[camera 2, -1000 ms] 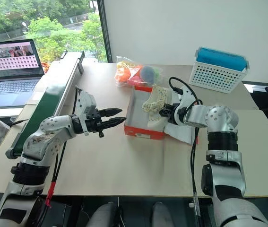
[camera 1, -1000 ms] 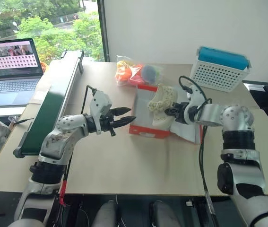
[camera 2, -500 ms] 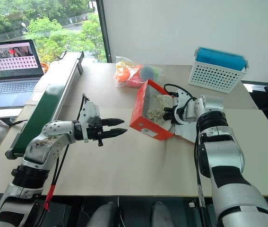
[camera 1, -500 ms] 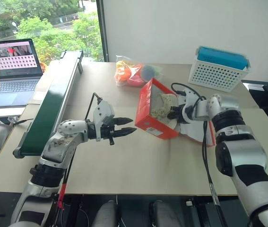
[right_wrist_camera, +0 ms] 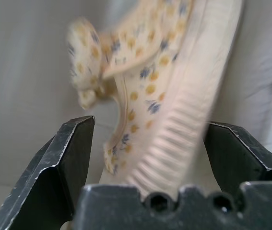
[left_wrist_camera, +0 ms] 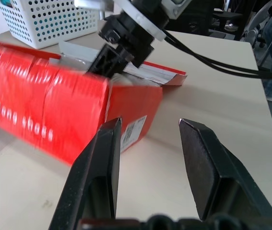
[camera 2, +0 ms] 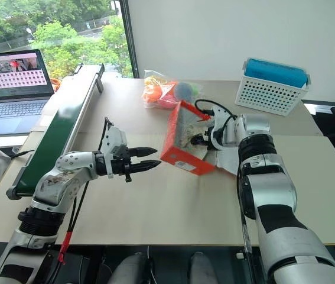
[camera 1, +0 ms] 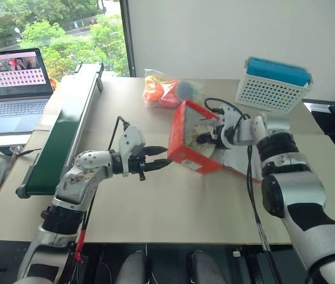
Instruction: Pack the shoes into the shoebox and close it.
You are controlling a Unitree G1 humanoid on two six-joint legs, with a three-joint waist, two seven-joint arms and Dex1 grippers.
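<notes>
Clearly tipped up on its long edge, the shoebox, near the middle of the table, with its pale inside turned to the right, probably because the right gripper pushes into it while setting a shoe down. Inside the box, one shoe lying between the widely parted black fingers of that gripper, with a gap at each side, so released, not pinched; possibly leaning on the box wall, hard to tell. Left gripper hovering just left of the box, fingers parted and empty, pointing at the red wall, likely ready to steady it. Red-orange cardboard, flat and stiff, with white letters on the side and a white label on the end; lid folded out to the right on the table. Shoe of cream fabric with small yellow and blue flowers, a ribbed pale sole and a little bow. Second shoe not possible to make out.
</notes>
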